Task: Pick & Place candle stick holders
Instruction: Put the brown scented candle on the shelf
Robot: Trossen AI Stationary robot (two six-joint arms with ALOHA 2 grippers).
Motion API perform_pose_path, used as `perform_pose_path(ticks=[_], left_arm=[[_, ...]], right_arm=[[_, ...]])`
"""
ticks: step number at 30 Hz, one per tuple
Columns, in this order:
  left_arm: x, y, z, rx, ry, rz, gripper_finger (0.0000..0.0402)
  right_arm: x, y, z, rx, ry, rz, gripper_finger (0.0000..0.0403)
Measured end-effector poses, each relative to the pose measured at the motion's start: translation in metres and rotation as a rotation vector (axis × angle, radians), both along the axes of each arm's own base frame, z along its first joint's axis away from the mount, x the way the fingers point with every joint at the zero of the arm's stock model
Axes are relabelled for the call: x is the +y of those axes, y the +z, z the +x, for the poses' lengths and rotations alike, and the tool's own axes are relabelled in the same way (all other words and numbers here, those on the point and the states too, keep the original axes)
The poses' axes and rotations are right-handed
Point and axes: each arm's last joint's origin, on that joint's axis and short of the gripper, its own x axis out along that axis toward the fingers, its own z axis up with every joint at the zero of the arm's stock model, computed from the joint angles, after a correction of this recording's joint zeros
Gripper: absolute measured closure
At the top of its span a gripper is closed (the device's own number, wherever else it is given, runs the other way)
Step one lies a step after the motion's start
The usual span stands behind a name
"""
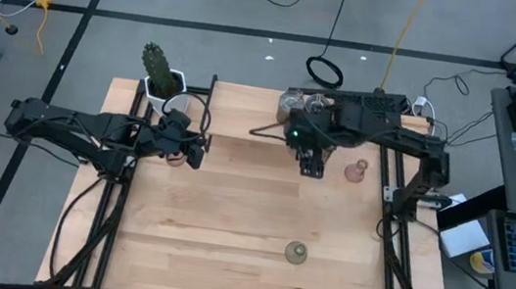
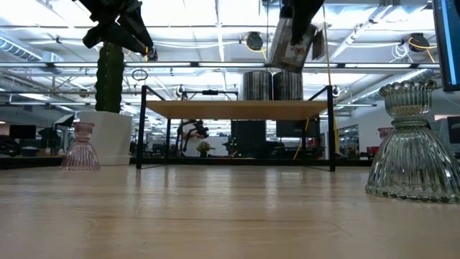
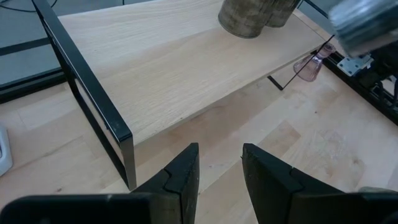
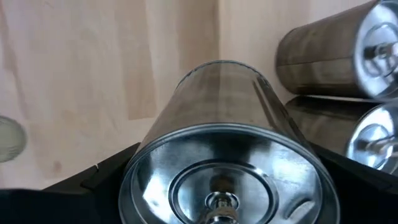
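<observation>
Flanking held metal cylinder [image 4: 230,130], two cylinders [image 4: 339,46], cactus [image 1: 159,68] apart

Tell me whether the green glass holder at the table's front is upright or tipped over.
Upright. The green glass holder stands on its flared base on the table, cup end up.

You have a light wooden table [image 1: 225,249] with a raised shelf [image 3: 186,68] at its far edge. On the shelf stand two metal cylinders [image 3: 245,15]; on the tabletop, a green holder [image 1: 296,254], two pink holders [image 1: 356,169] and a potted cactus [image 1: 160,75].
</observation>
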Motion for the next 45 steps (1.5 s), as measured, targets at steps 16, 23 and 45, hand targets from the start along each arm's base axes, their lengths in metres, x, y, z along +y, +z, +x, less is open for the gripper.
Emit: perform_pose_path(ticks=[16,23,45], left_arm=[[0.0,0.0,0.0,0.001,0.0,0.0,0.0279],[0.0,0.0,0.0,0.0,0.0,0.0,0.0279],[0.0,0.0,0.0,0.0,0.0,0.0,0.0279]], right_arm=[[-0.052,-0.016,0.013,0.081,0.056,-0.007,0.0045],[-0.055,-0.021,0.015,0.093,0.068,0.018,0.0045],[-0.059,-0.038,0.02,0.12,0.102,-0.021,0.0045]])
